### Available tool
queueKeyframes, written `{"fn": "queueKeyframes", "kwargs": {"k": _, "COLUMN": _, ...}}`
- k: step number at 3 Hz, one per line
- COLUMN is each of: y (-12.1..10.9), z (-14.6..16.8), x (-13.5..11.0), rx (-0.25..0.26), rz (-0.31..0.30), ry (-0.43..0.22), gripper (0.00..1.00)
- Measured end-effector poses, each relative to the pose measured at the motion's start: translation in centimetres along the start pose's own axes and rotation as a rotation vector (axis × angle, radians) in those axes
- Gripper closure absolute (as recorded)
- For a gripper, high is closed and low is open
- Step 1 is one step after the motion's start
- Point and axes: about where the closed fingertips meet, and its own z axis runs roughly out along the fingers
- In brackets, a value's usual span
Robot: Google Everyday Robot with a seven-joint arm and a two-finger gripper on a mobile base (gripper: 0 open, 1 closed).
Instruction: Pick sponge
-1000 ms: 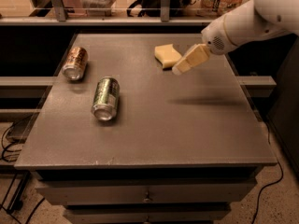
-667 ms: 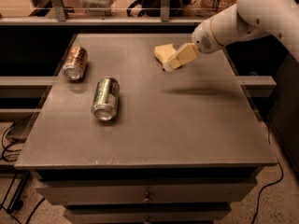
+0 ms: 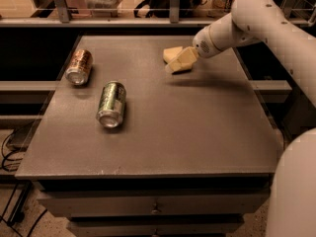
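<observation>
The sponge is a small pale yellow foam block lying on the grey table top, at the back and a little right of centre. My gripper, with pale yellow blocky tips on a white arm, reaches in from the upper right. It sits right at the sponge's right and front side and covers part of it. I cannot tell whether it touches the sponge.
An orange drink can lies on its side at the back left. A green drink can lies on its side in front of it. A shelf rail runs behind the table. Drawers sit below the front edge.
My gripper has moved left and slightly down toward the sponge, and now overlaps its right side. The sponge and both cans have not moved.
</observation>
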Motion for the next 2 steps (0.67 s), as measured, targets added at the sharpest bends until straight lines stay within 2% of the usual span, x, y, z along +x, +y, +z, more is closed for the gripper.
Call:
{"fn": "queueKeyframes", "kwargs": {"k": 1, "y": -0.39, "z": 2.05, "x": 0.37, "rx": -0.033, "rz": 0.029, "ry": 0.008, "gripper": 0.16}}
{"fn": "queueKeyframes", "kwargs": {"k": 2, "y": -0.11, "z": 2.79, "x": 0.09, "rx": -0.047, "rz": 0.013, "ry": 0.019, "gripper": 0.41}}
